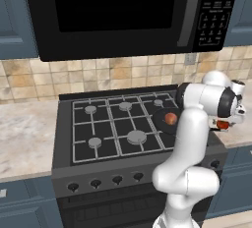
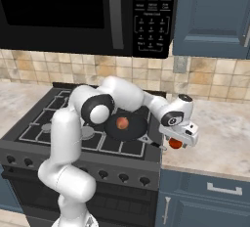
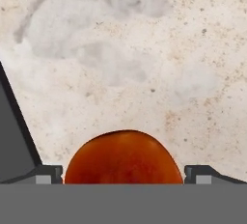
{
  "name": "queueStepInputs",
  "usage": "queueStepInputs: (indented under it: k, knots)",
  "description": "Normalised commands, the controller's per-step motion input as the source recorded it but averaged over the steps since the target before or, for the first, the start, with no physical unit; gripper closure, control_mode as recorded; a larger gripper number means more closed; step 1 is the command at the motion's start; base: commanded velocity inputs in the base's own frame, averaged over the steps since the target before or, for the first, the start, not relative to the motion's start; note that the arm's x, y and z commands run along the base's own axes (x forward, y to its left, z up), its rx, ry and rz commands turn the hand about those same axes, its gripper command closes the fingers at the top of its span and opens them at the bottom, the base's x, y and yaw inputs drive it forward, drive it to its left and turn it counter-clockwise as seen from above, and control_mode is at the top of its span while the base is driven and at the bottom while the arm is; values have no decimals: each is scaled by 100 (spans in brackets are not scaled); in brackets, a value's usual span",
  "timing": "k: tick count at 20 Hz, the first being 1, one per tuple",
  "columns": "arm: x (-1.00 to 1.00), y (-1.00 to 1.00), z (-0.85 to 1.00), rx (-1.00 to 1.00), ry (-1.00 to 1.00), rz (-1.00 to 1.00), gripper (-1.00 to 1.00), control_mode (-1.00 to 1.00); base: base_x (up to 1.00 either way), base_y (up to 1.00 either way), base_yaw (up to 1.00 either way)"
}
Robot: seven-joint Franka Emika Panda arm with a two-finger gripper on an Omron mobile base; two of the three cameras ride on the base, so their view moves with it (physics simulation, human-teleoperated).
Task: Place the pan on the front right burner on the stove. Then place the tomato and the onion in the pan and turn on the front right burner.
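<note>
So the pan [image 2: 126, 126] is sitting on the stove [image 1: 64, 138], on the right side of the grate toward the front, which looks like the front right burner spot. I can make out its handle pointing toward the front right of the stove in the right base view, the arm is covering too much of it in the left one. Inside the pan the onion [image 2: 122, 123] is lying roughly in the middle, a pale orange-brown ball. From the left side it's showing too, onion [image 1: 170, 118] in the dark pan [image 1: 161, 119], just behind the arm's elbow.

The tomato [image 2: 175, 143] is sitting on the speckled counter [image 2: 219, 133] just right of the stove's edge, not in the pan. It's round, so no real long axis to talk about.

The gripper [image 2: 177, 142] is hanging right over the tomato, pointing down at the counter, with its jaws standing wide apart and the tomato between them. In the hand view the tomato [image 3: 124, 157] is sitting dead centre at the bottom, with a dark fingertip [image 3: 47, 174] on each side and a small gap showing between tip and tomato, so nothing is clamped. In the left base view the gripper [image 1: 224, 123] is straddling the red tomato [image 1: 222, 124] too.
</note>
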Motion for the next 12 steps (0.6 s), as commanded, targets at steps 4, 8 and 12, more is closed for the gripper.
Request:
queueStepInputs:
  k: [4,8,12]
  knots:
    - [0,0,-27,0,5,0,100,-100,0,0,0]
    - [0,0,-5,0,0,0,100,-100,0,0,0]
    - [-5,4,29,0,-1,0,100,-100,0,0,0]
